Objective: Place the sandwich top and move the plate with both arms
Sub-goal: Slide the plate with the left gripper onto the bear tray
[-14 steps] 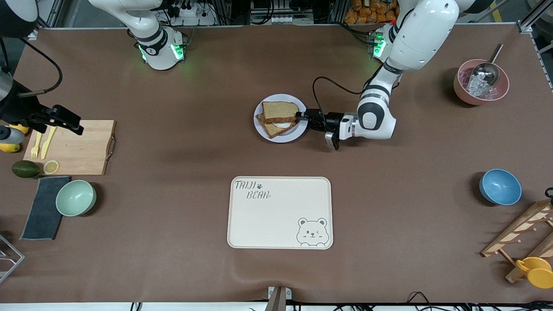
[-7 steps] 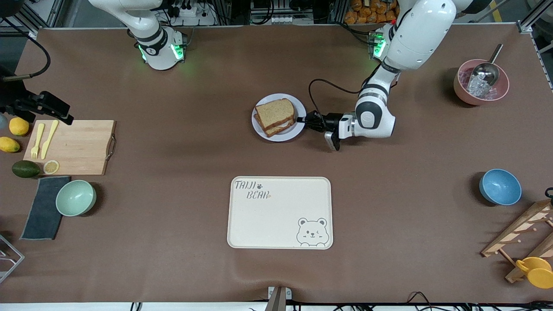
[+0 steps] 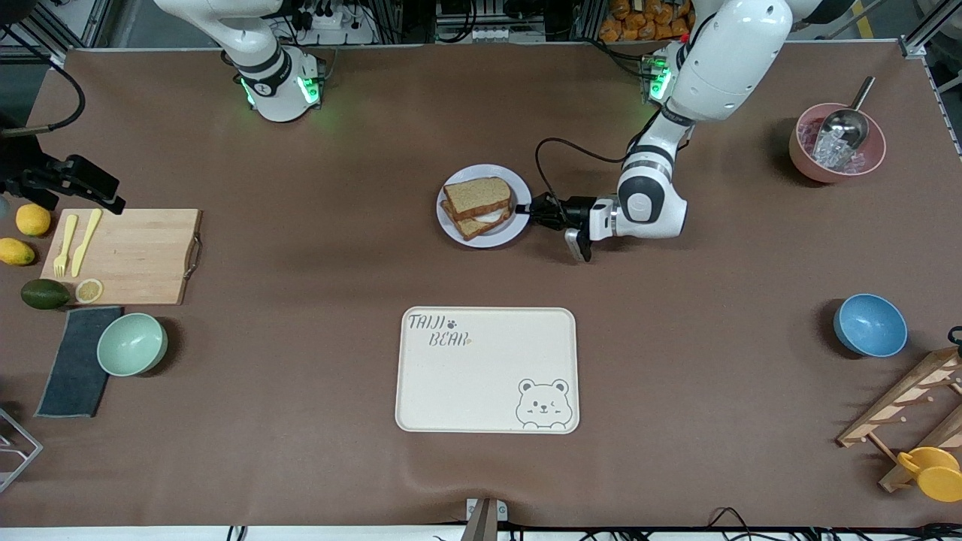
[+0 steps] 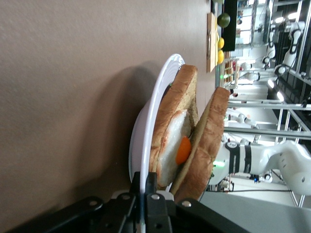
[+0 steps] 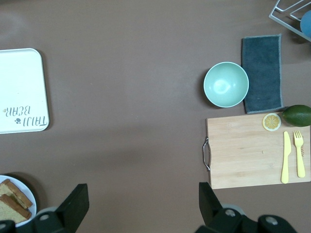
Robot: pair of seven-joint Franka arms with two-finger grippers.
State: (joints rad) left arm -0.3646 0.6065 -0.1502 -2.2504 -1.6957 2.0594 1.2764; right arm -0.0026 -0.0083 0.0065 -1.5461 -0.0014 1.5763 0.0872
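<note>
The brown wholegrain bread slice that forms the sandwich top (image 3: pixel 477 195) is lying tilted on a lower bread slice carrying a fried egg (image 4: pixel 176 149), both resting on the small round pale lavender-white plate (image 3: pixel 453 228) in the middle of the brown counter (image 3: pixel 301 248). The plate's rim at the left arm's end is being gripped by the left hand (image 3: pixel 530 210), whose black fingers (image 4: pixel 151 204) are being kept closed on the rim's edge in the left wrist view. The rectangular cream tray with the bear drawing (image 3: pixel 487 370) is lying nearer to the front camera than the plate, well apart from it. The right hand (image 5: pixel 141 204) is being held with its fingers spread wide over the counter near the wooden cutting board (image 3: pixel 135 255), gripping nothing. A mint green bowl (image 3: pixel 132 343) is standing just beside the board.
</note>
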